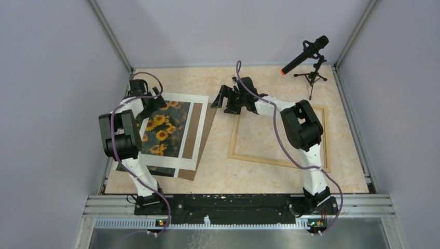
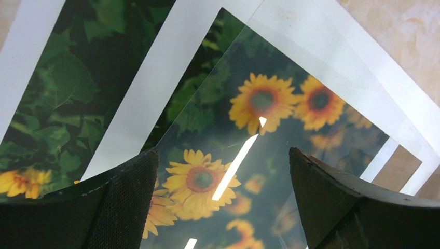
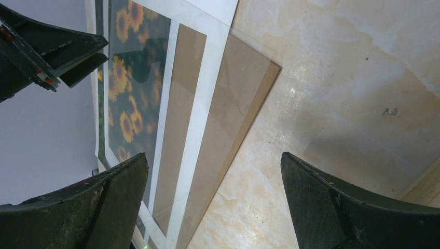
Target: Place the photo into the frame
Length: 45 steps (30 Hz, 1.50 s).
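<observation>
The left arm [image 1: 124, 137] is covering the photo's [image 1: 165, 129] near-left part, and the right arm [image 1: 303, 127], right of the photo, is hiding most of the frame's [image 1: 270, 161] far rail. In the left wrist view the photo's main sunflowers are showing clearly (picture edges are cropping the print).

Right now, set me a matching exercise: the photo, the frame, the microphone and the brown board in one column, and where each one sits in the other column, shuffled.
Things:
1. the photo
2. the frame
3. the microphone
4. the brown board

Places:
A. on a small tripod at the far right corner
B. lying flat on the right, bare table showing through it
C. sticking out from under the white mat at its right edge
D. on the left, below the open left gripper

Pairs: 1-D; 2-B; 3-A; 4-C.
</observation>
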Tool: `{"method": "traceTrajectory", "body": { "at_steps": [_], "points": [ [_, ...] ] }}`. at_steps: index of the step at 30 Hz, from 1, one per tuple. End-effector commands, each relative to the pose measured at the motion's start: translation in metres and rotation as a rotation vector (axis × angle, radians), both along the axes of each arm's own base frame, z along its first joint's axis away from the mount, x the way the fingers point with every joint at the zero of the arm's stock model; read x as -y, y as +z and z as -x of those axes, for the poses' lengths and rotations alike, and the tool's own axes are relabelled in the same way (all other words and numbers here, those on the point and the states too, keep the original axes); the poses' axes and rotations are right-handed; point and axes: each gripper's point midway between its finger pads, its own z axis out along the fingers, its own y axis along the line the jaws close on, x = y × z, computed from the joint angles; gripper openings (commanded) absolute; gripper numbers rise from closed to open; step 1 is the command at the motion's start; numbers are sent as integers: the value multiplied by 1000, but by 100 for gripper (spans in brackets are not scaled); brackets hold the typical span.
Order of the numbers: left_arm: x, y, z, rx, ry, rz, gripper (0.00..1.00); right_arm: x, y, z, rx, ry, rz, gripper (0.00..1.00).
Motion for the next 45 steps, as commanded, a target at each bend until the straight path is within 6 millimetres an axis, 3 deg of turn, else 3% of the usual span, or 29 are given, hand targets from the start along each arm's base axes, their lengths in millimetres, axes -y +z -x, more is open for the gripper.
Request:
{"method": "traceTrajectory", "body": {
  "at_steps": [1, 5, 10, 13, 21, 26, 33, 42, 45],
  "points": [
    [-3, 3, -14, 53, -60, 0, 98, -9, 31, -10, 82, 9, -31, 96],
    [-4, -11, -11, 26, -48, 18, 99, -10, 32, -10, 77, 1, -40, 95],
    [-4, -7, -13, 39, -36, 53, 98, -10, 28, -7, 66, -6, -35, 95],
    [-4, -15, -11, 13, -17, 86, 98, -11, 27, -5, 58, -8, -37, 95],
    [19, -42, 25, -137, 51, 237, 98, -19, 23, -5, -34, -63, -113, 95],
    [36, -47, 40, -166, 56, 330, 99, -25, 18, -2, -80, -75, -167, 94],
    [56, -50, 54, -182, 62, 439, 98, -15, 2, -2, -104, -130, -110, 94],
    [51, -52, 64, -200, 118, 422, 98, 6, -5, 12, -132, -187, -45, 94],
    [55, -49, 63, -187, 108, 441, 98, 3, -6, 17, -146, -179, -72, 94]
  ]
}}
